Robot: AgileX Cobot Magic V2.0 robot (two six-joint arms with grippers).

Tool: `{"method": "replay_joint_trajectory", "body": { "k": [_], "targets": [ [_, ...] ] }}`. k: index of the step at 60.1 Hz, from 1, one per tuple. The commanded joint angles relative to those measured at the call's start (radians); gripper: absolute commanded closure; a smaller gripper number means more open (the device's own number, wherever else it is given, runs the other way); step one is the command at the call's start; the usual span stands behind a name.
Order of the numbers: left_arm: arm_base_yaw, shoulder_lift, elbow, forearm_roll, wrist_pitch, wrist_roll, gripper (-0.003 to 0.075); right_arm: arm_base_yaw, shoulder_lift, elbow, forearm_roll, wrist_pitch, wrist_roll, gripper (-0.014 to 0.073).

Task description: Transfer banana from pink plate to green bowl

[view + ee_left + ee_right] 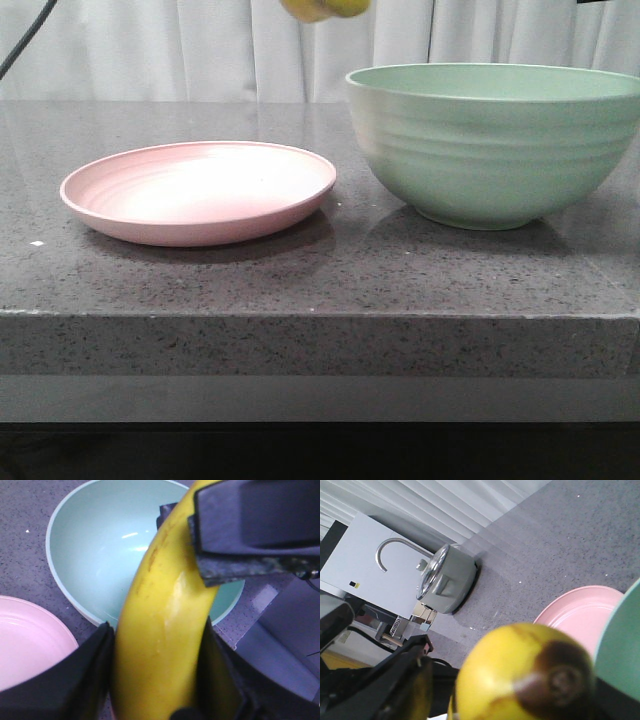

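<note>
Grey stone counter: left pincer pinches the banana high above the green bowl — handing it over; right pincer's closing on it.

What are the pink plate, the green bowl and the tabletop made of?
The shallow pale-pink plate looks like matte moulded plastic, with faint ridges. The deep ridged mint-green bowl seems the same, with a soft sheen inside. The grey speckled tabletop resembles polished stone, perhaps granite.
</note>
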Motion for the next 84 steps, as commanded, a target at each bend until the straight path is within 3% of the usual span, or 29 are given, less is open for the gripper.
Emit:
{"method": "replay_joint_trajectory", "body": {
  "k": [1,7,10,19,25,35,43,52,79,84],
  "targets": [
    [-0.010,-0.040,-0.035,-0.016,-0.067,0.000,0.0603,-0.003,-0.020,-0.037,0.136,0.062,-0.018,0.0301],
    [-0.010,-0.040,-0.035,-0.016,-0.071,0.000,0.0578,-0.003,-0.020,-0.037,0.136,0.062,-0.018,0.0422],
    [-0.010,-0.040,-0.035,-0.016,-0.073,0.000,0.0525,-0.003,-0.020,-0.037,0.136,0.062,-0.019,0.0460],
    [-0.010,-0.040,-0.035,-0.016,-0.077,0.000,0.0239,-0.004,-0.020,-0.039,0.136,0.047,-0.030,0.0470],
    [-0.010,-0.040,-0.035,-0.016,-0.077,0.000,0.0139,-0.006,-0.020,-0.064,0.129,-0.014,-0.060,0.0470],
    [-0.010,-0.040,-0.035,-0.016,-0.077,0.000,0.0139,-0.034,-0.018,-0.185,-0.003,-0.180,-0.170,0.0464],
    [-0.010,-0.040,-0.035,-0.016,-0.077,0.000,0.0139,-0.047,0.004,-0.290,-0.305,-0.352,-0.182,0.0464],
    [-0.010,-0.040,-0.035,-0.016,-0.079,0.000,0.0139,-0.047,0.088,-0.333,-0.564,-0.380,-0.182,0.0464],
    [-0.010,-0.040,-0.035,-0.016,-0.081,0.000,0.0144,-0.047,0.261,-0.333,-0.605,-0.278,-0.182,0.0461],
    [-0.010,-0.040,-0.035,-0.016,-0.081,0.000,0.0144,-0.047,0.261,-0.333,-0.605,-0.278,-0.182,0.0421]
  ]
}}
